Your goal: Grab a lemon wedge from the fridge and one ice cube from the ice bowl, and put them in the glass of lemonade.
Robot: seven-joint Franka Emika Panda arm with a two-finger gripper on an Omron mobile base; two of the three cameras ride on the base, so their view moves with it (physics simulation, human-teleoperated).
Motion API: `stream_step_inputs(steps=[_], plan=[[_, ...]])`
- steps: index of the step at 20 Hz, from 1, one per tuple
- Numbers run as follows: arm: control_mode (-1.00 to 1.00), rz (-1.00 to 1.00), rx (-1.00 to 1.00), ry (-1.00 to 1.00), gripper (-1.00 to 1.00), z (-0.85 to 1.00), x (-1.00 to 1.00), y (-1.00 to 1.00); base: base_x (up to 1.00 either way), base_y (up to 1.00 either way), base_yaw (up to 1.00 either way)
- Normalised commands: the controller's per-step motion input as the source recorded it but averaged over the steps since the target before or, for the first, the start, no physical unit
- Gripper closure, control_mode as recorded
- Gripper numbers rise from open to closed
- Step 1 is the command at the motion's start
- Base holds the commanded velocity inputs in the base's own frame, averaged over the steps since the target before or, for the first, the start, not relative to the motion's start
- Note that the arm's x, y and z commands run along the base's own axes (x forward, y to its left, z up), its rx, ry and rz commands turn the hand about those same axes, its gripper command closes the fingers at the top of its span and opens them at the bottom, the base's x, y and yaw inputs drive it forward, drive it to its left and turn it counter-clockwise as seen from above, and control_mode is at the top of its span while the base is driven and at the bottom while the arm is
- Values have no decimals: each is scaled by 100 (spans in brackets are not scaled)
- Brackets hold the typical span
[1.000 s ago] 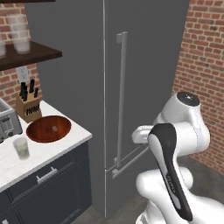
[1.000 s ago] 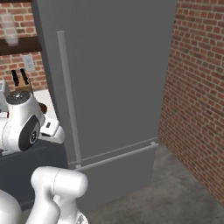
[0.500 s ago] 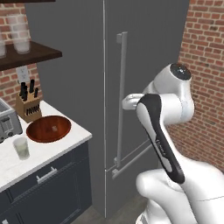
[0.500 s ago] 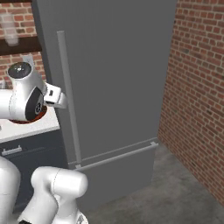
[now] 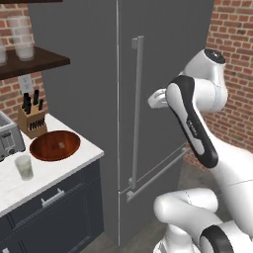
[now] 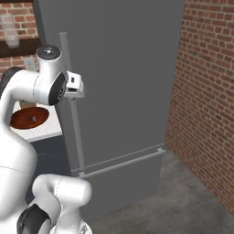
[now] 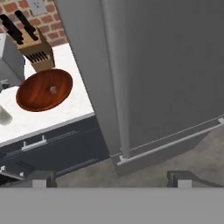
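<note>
- Left base view: fridge (image 5: 163, 99) is tall, dark grey, door shut, w/ a long vertical grey bar handle (image 5: 138, 108) and a horizontal bar lower down. Arm rises from lower right; gripper (image 5: 157, 99) is up near the handle, just right of it, mostly hidden behind the forearm, so can't tell if fingers are apart or together.
- Same view, counter (image 5: 54, 170) at left: ice bowl (image 5: 55, 146), wide, shallow, reddish-brown wood, sits near the counter's front right corner. A tiny pale speck in it, prob. the ice cube (image 5: 61, 145), too small to be sure. Glass (image 5: 24, 167) w/ pale yellow-green liquid stands left-front of the bowl, apart from it. Knife block (image 5: 32, 118) behind the bowl; toaster (image 5: 10, 141) cut off at left edge. Shelf (image 5: 34, 62) above carries frosted glasses (image 5: 22, 39).
- Right base view: fridge door fills the middle; hand sits against the handle (image 6: 73, 114) about a third of the way down. Fingers hidden behind the white hand body. Bowl (image 6: 30, 117) almost wholly in view beside the arm. Brick wall (image 6: 205, 91) at right.
- Hand view: looks down along the fridge front; finger tips (image 7: 41, 178) sit far apart at the bottom edge, nothing between them, so gripper reads as open. Bowl (image 7: 43, 89) w/ small pale cube (image 7: 53, 89) in the middle. Glass (image 7: 4, 116) cut off at left edge. Knife block (image 7: 33, 48) behind the bowl.
- Lemon wedge: fridge is shut, inside hidden.
</note>
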Motion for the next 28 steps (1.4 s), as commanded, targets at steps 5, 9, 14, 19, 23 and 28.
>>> stream_step_inputs(steps=[5,9,14,19,23,28], plan=[[-100,17,0,0,-100,-40,65,1,0,0,0],[-100,12,0,1,-100,-56,96,14,0,0,0],[-100,6,0,7,-100,-40,97,8,0,0,0],[-100,0,0,2,-100,-28,72,24,0,0,0],[-100,0,0,0,-100,-24,41,43,0,0,0],[-100,0,0,0,-100,-19,32,31,0,0,0]])
